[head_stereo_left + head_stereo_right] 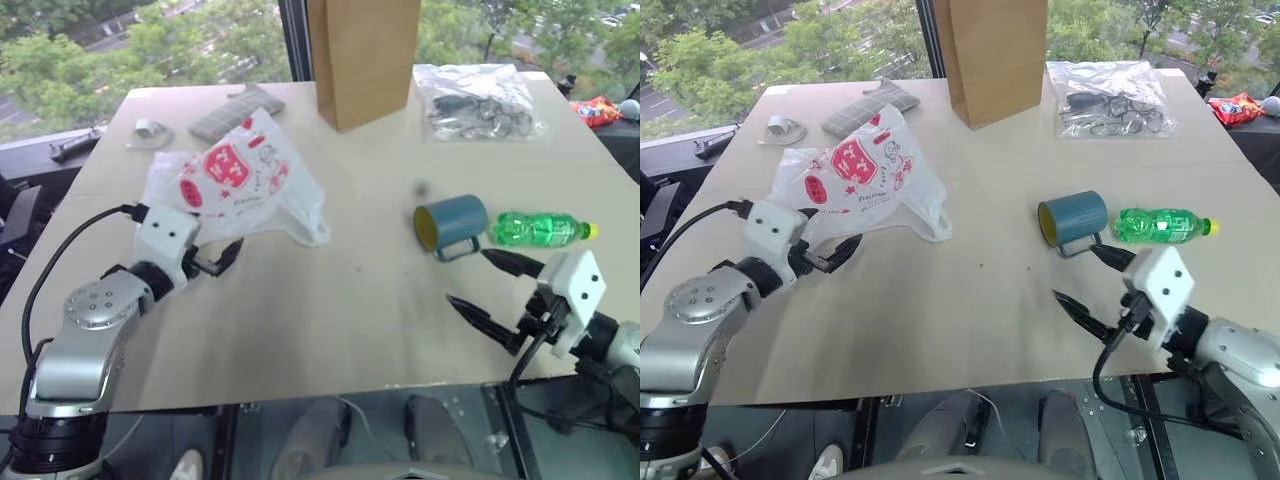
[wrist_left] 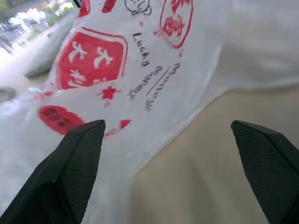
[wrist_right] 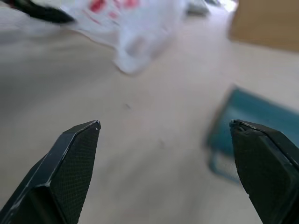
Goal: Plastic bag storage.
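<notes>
Black fingers of the left gripper spread wide at the near edge of the plastic bag, far left on the table; black print reads "Lucky money". Right gripper gapes empty near a teal mug.

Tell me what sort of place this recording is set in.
Probably an upper-floor office or lab room by a window: treetops and a road show below through the glass, and a plain beige table holds staged props such as the plastic bag, a brown paper bag and a teal mug.
</notes>
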